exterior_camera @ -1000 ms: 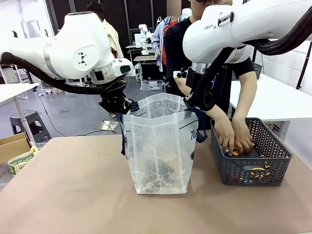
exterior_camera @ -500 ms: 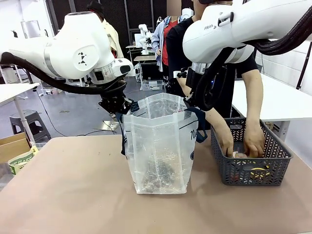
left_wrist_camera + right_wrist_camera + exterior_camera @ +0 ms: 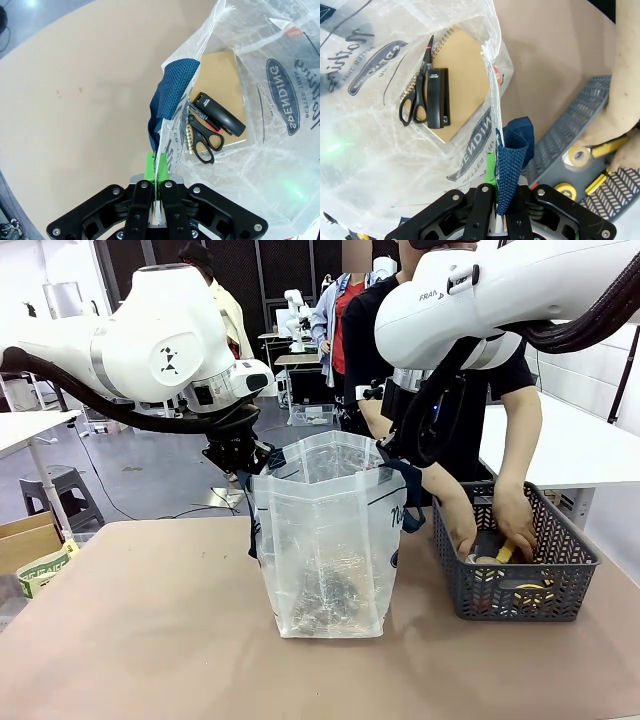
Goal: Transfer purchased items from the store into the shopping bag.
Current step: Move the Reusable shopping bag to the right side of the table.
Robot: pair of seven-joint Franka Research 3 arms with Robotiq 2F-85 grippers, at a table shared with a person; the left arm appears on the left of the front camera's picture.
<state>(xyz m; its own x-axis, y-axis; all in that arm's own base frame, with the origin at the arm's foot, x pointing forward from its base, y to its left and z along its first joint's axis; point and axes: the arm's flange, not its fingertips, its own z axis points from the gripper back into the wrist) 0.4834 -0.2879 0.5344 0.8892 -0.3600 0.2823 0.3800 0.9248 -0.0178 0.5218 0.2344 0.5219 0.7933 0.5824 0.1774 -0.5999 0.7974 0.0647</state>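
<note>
The mouth of the shopping bag is being held open between the left gripper and the right gripper, each clamped on a rim, so passage is being offered from above. The inside of the store is being crowded by a person's near hand and far hand.

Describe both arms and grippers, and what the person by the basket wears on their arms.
Both arms are glossy white with rounded joint housings: the left arm carries a small black geometric mark, the right arm black lettering. A thick black corrugated cable runs along each. The left gripper and right gripper are black bolted linkages with green pads. The person wears a black short-sleeved top.
</note>
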